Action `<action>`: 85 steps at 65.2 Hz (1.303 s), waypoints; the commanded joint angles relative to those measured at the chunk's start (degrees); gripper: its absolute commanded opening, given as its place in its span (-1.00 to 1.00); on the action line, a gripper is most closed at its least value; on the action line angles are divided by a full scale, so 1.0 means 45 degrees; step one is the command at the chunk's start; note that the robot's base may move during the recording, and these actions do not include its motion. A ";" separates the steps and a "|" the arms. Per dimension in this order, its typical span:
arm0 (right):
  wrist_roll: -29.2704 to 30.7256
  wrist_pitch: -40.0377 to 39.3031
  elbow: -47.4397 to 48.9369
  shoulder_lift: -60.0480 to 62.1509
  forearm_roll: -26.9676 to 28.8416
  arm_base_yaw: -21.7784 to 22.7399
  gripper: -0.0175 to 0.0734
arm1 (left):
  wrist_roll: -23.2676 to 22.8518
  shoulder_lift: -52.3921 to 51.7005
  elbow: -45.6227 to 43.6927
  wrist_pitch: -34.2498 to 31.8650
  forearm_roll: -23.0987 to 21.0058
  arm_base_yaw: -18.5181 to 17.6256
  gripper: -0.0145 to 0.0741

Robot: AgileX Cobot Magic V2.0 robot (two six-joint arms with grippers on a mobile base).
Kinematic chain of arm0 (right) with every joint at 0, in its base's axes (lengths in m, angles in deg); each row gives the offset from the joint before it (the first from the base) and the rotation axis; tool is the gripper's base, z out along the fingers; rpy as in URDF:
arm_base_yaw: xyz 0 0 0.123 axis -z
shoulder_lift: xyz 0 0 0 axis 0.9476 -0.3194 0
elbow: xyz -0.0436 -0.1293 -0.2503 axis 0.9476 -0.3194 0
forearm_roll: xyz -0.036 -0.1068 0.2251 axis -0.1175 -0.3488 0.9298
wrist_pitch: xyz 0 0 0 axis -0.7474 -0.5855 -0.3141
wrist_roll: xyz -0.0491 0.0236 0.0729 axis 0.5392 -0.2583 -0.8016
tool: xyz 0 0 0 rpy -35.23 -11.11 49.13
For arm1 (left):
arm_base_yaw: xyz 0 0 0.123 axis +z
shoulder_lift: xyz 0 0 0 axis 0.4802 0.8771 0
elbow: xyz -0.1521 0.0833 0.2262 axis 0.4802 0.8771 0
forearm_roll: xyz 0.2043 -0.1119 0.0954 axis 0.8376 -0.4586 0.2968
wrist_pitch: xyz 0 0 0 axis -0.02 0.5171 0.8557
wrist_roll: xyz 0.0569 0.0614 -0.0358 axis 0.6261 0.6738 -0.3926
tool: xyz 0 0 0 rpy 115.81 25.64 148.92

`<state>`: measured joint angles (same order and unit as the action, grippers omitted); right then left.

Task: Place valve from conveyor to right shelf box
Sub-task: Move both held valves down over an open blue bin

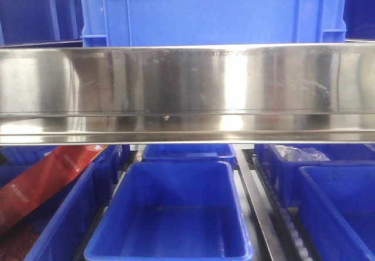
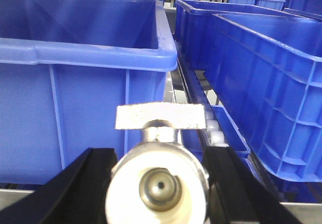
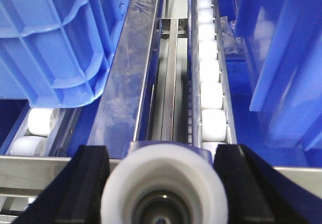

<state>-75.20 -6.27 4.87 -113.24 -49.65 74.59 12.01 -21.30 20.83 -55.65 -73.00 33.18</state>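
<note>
Left jaws clamp the valve (image 2: pixel 157 181), right jaws a white round part (image 3: pixel 163 183); best lift the valve level over the two-o'clock box (image 2: pixel 261 93).

The left gripper (image 2: pixel 159 176) clamps a metal valve (image 2: pixel 157 189) between its black fingers (image 2: pixel 83 183), port toward the camera, flat handle (image 2: pixel 160 117) uppermost. Blue bins (image 2: pixel 75 58) stand beyond, flanking a white roller track (image 2: pixel 212 128).

Glossy blue plastic crate (image 1: pixel 176 165), brushed steel rail (image 1: pixel 187 85) (streaky), shiny metal valve (image 2: pixel 166 158)
</note>
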 commanded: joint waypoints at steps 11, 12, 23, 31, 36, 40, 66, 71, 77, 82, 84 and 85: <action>0.0027 -0.0807 0.0131 0.0156 -0.0041 0.0023 -0.97 | -0.0030 -0.0089 -0.0065 -0.0701 -0.0139 -0.0047 -0.92; 0.0027 -0.0807 0.0131 0.0156 -0.0041 0.0023 -0.97 | -0.0030 -0.0089 -0.0065 -0.0701 -0.0139 -0.0047 -0.92; 0.0027 -0.0807 0.0131 0.0156 -0.0041 0.0023 -0.97 | -0.0030 -0.0089 -0.0065 -0.0701 -0.0139 -0.0047 -0.92; 0.0027 -0.0807 0.0131 0.0156 -0.0041 0.0023 -0.97 | -0.0030 -0.0086 -0.0065 -0.0701 -0.0117 -0.0047 -0.92; 0.0027 -0.0833 0.0131 0.0156 -0.0041 0.0023 -0.97 | -0.0030 -0.0086 -0.0065 -0.0729 -0.0117 -0.0047 -0.92; 0.0027 -0.0926 0.0131 0.0156 -0.0041 0.0023 -0.97 | -0.0030 -0.0059 -0.0040 -0.1174 -0.0117 -0.0047 -0.92; 0.0606 -0.0902 0.2405 -0.0570 -0.0041 0.0023 -0.98 | 0.2051 0.3434 -0.3035 -0.0569 -0.0199 -0.0544 -0.92; 0.0606 -0.0818 0.3447 -0.1188 -0.0041 -0.0028 -0.98 | 0.2077 0.4422 -0.3830 -0.0404 -0.0199 -0.1119 -0.92; 0.0627 -0.0895 0.4495 -0.1903 -0.0041 -0.0238 -0.98 | 0.2097 0.5751 -0.5013 -0.0040 -0.0128 -0.2175 -0.92; 0.0655 -0.0980 0.5466 -0.2583 -0.0041 -0.0531 -0.98 | 0.2097 0.6744 -0.6040 0.0221 -0.0091 -0.3078 -0.92; 0.0655 -0.0981 0.5826 -0.2825 -0.0041 -0.0643 -0.98 | 0.2097 0.7137 -0.6469 0.0308 -0.0091 -0.3427 -0.92; 0.0655 -0.0981 0.6014 -0.2943 -0.0041 -0.0700 -0.98 | 0.2097 0.7427 -0.6805 0.0362 -0.0091 -0.3671 -0.92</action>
<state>-72.76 -6.28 26.86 -124.04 -49.76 72.59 21.04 7.69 -3.93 -52.69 -72.76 20.72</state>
